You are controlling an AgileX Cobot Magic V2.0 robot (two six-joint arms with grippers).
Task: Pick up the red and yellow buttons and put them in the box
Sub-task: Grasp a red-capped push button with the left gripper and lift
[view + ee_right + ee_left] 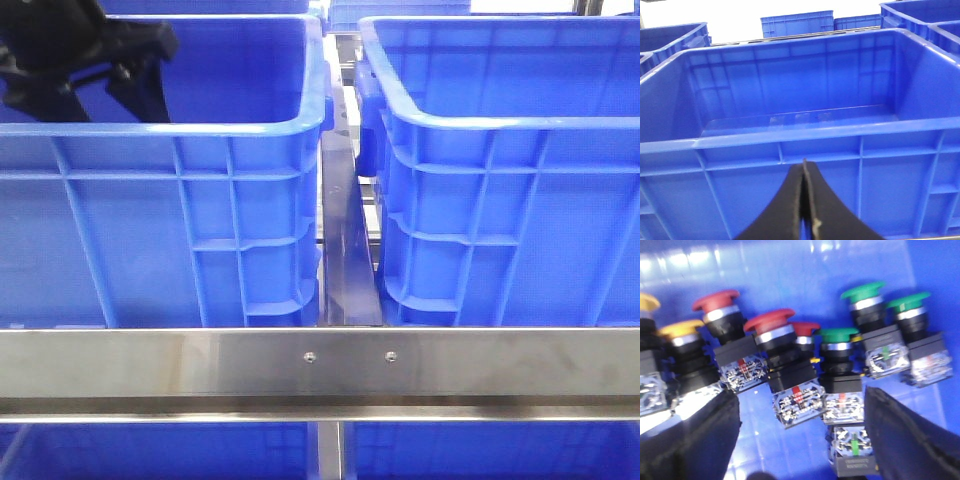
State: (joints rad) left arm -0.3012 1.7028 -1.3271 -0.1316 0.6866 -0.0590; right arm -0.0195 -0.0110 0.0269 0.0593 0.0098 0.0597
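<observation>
In the left wrist view, several push buttons with black bodies and clear contact blocks lie on the blue floor of a crate. Red-capped buttons [770, 321] lie in the middle and another red one [717, 300] lies left of them. Yellow-capped buttons [681, 329] are at the far left. My left gripper [800, 440] is open and empty just above them, its black fingers [695, 440] on either side of the red group. My right gripper [804, 165] is shut and empty, outside the ribbed near wall of an empty blue crate [790, 135].
Green-capped buttons [863, 291] lie to the right of the red ones. In the front view my left arm [120, 45] reaches down into the left crate [160, 130]. The right crate [500, 125] stands beside it across a narrow gap. A steel rail [350, 357] runs along the front.
</observation>
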